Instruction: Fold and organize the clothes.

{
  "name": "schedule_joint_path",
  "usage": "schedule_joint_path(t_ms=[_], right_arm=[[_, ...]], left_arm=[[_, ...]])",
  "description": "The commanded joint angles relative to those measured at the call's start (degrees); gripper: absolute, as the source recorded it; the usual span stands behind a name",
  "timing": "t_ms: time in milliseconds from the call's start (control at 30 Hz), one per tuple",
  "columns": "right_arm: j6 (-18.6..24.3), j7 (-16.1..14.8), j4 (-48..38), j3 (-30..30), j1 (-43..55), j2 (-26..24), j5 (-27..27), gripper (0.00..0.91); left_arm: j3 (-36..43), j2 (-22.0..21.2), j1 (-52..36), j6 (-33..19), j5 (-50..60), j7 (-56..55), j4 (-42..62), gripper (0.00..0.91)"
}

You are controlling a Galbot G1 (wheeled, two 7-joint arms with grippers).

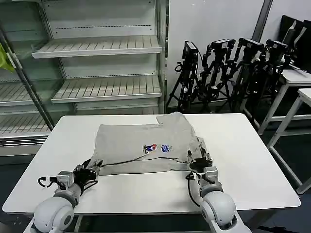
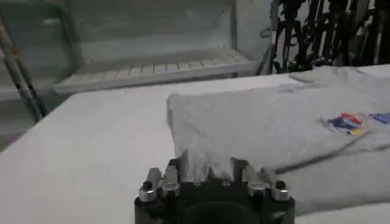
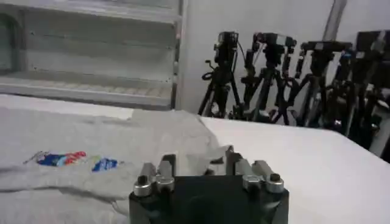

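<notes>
White table: bears one light grey T-shirt, partly folded, chest print facing up, spread across the middle toward the far edge. Left gripper sits at the shirt's near left corner, fingers closed on the hem; right gripper sits at the near right corner, fingers closed on bunched fabric. Background: bare metal shelving, camera tripods.
</notes>
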Motion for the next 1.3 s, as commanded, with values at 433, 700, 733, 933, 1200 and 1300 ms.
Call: schedule_joint_path(t_ms=[433,700,733,933,1200,1300], right_arm=[[-4.49,0.45,-3.40,0.73,-1.47,-0.17,6.77,0.000],[-4.46,0.48,-0.42,-0.16,-3.45,-1.28,8.41,0.000],[-4.44,0.48,0.63,-0.23,-4.28,-1.46,8.58,0.000],[-4.38,1.78,8.46,0.41,-11.16,-1.65,8.32,0.000],[-3.81,1.73,21.71,6.50,-26.22,-4.30,4.82,0.907],[-4.31,0.90,26.00,8.34,-31.33,-4.62,0.68,0.907]], left_arm=[[0.97,-1.55,0.03,0.08,-4.15,-0.29,6.32,0.050],[0.09,-1.02,3.40,0.09,-4.22,0.31,2.65,0.050],[-0.04,-0.98,4.09,0.09,-4.16,0.43,1.78,0.050],[-1.66,-1.46,8.34,0.09,-4.14,0.54,-2.57,0.050],[-9.35,-1.38,21.28,0.05,-3.80,0.24,-13.94,0.060],[-12.15,-2.06,26.80,0.10,-3.28,-0.75,-16.93,0.907]])
